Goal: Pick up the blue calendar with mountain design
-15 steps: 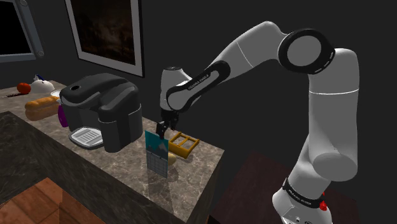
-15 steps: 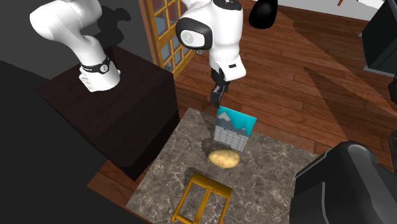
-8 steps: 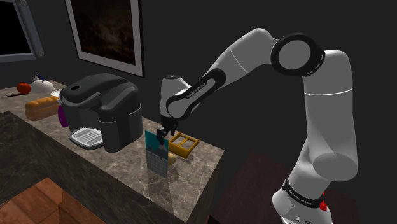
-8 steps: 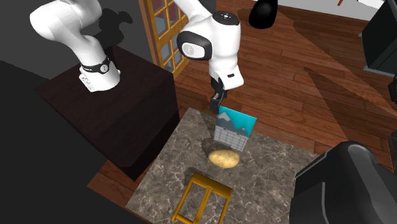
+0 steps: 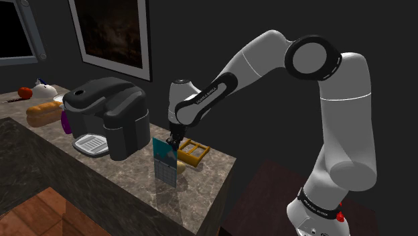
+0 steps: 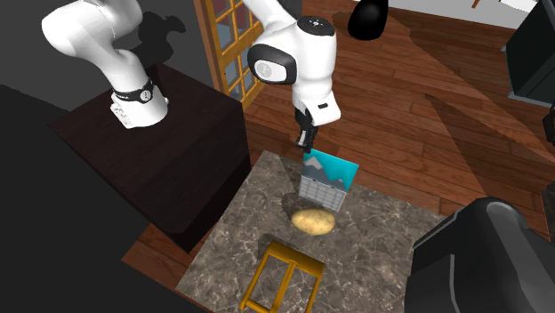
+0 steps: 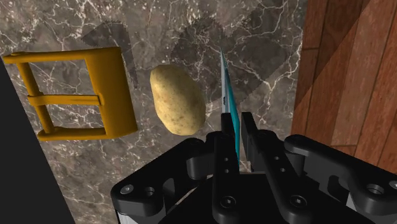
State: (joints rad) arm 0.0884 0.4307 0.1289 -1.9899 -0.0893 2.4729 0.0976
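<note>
Gripper (image 6: 308,153) has come down since a second ago. Back then it hung above the blue calendar (image 6: 327,182) with its two fingers apart. Half a second ago it was low, with a finger on each side of the top edge. Now the fingers have closed in. In the wrist view they sit tight on both sides of the thin blue card (image 7: 230,102), so the gripper (image 7: 234,124) looks like it is holding it.

The calendar has not moved. It stands up on the stone counter (image 6: 374,249), near the edge by the wood floor. The grip is at one top corner of the card, not in the middle. A potato (image 6: 313,220) lies just beside the calendar, on its grid side. A yellow rack (image 7: 76,94) lies a bit past the potato. In the shoulder view the gripper (image 5: 175,142) meets the top of the calendar (image 5: 165,161), and a big black coffee machine (image 5: 110,121) sits farther along the counter.

I think the grab is done and the lift comes next. The arm should go straight up. Since the hold is on a corner, the card may swing or slip.
</note>
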